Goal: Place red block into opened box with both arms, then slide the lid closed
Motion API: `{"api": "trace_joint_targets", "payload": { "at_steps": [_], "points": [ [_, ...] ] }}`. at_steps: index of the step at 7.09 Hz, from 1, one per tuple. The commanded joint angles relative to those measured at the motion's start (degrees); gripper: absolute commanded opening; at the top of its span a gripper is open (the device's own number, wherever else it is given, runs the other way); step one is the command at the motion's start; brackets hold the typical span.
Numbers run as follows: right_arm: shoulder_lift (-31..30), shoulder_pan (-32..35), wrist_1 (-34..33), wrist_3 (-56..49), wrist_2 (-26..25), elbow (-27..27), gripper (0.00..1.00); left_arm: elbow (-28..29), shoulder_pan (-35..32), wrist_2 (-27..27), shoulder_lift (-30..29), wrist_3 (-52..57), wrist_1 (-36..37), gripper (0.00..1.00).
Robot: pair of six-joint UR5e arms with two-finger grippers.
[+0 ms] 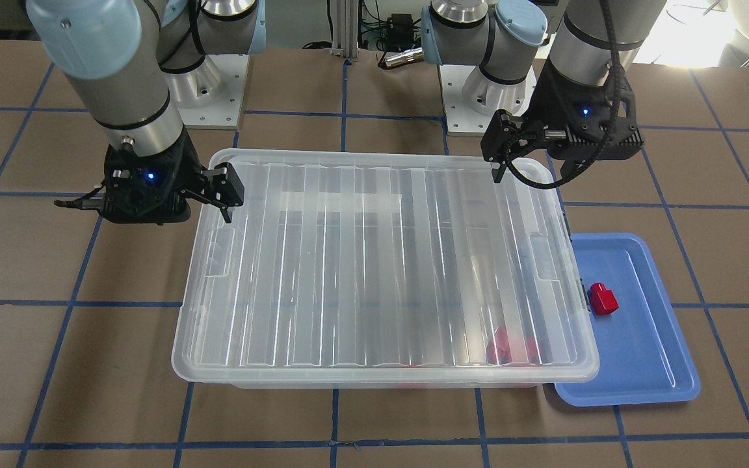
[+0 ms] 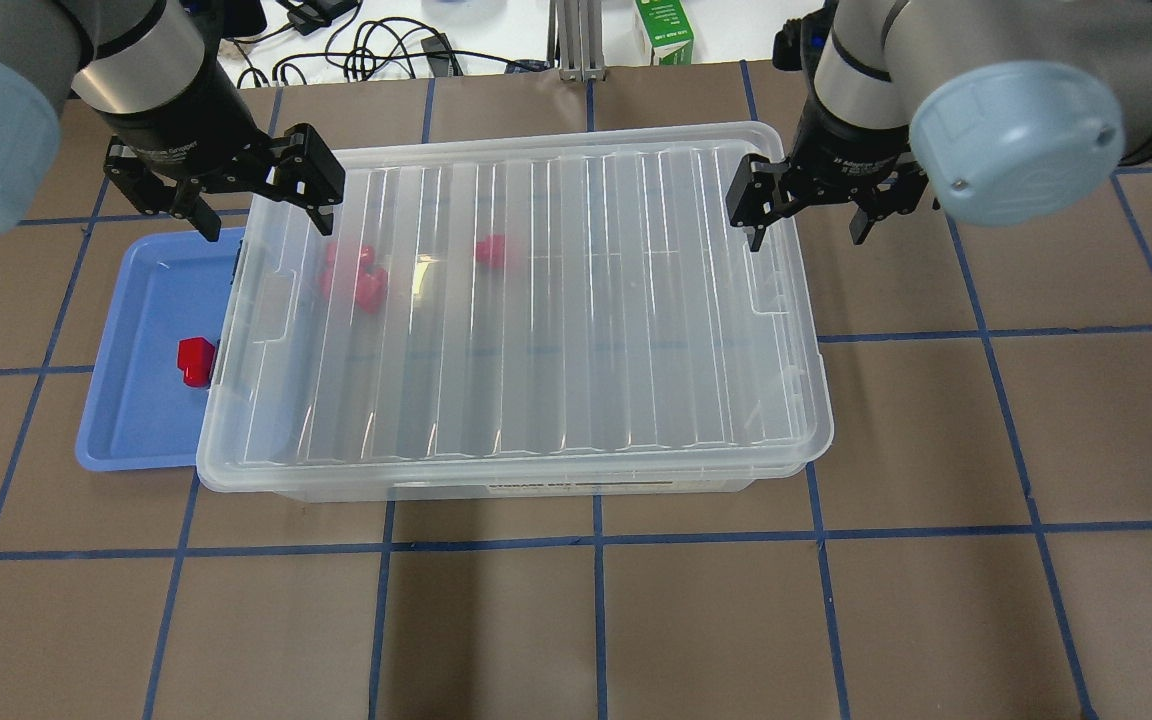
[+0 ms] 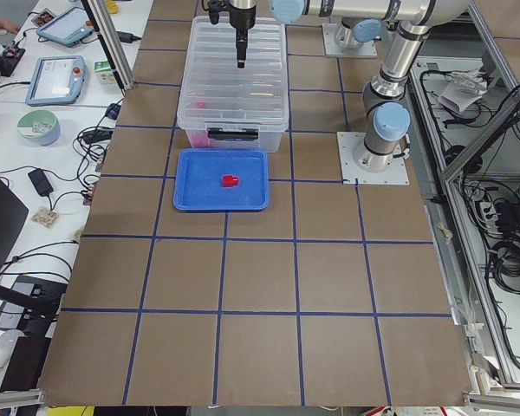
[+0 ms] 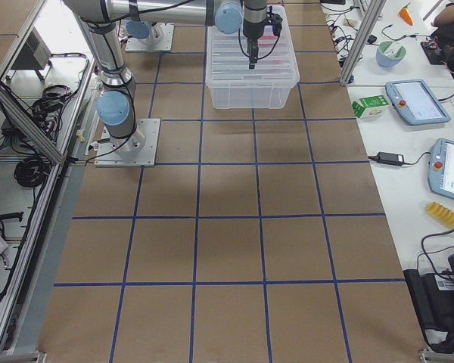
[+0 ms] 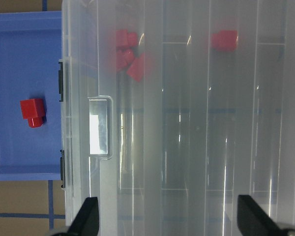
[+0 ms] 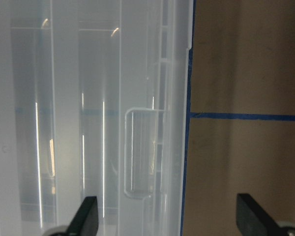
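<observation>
We see the fingers (image 5: 87, 219) of the black two-fingered left gripper (image 2: 268, 228) spread wide and holding nothing. They hover above the large clear ribbed plastic lid (image 2: 556, 300), near its short end on the tray's side. The black two-fingered right gripper (image 2: 805, 240) is likewise wide and empty above the opposite short end, one finger over the lid and the other over the brown table with blue tape lines (image 2: 636, 620). The lid lies over the shallow clear plastic box (image 2: 436, 490) and covers nearly all of it. One small glossy red plastic block (image 2: 196, 360) lies in the shallow blue plastic tray (image 2: 131, 420) just beside the box. More red blocks (image 2: 356, 278) show blurred through the lid, inside the box.
</observation>
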Motion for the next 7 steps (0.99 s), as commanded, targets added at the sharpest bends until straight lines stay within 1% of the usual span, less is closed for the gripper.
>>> {"api": "trace_joint_targets", "payload": {
  "at_steps": [1, 2, 3, 4, 5, 7],
  "points": [
    [1.00, -1.34, -8.72, -0.83, -0.04, 6.63, 1.00, 0.00, 7.33, -1.93, -0.78, 5.47, 0.07, 1.00],
    [0.92, -2.82, -10.05, -1.70, -0.21, 7.26, 1.00, -0.69, 13.29, -3.51, -1.31, 9.34, 0.59, 1.00],
    [0.92, -4.75, -9.89, -3.36, -0.21, 7.44, 1.00, -2.27, 18.31, -3.44, -2.01, 14.77, 0.77, 1.00],
    [1.00, -5.73, -9.71, -5.56, -2.30, 7.53, 1.00, -4.20, 22.10, -3.36, -2.97, 20.39, 3.82, 1.00],
    [1.00, -6.00, -9.80, -7.06, -6.07, 7.44, 1.00, -6.83, 23.97, -3.35, -4.81, 21.41, 8.63, 1.00],
    [1.00, -6.26, -10.32, -9.52, -10.30, 7.44, 1.00, -13.15, 27.83, -3.44, -7.54, 25.00, 16.56, 1.00]
  ]
}}
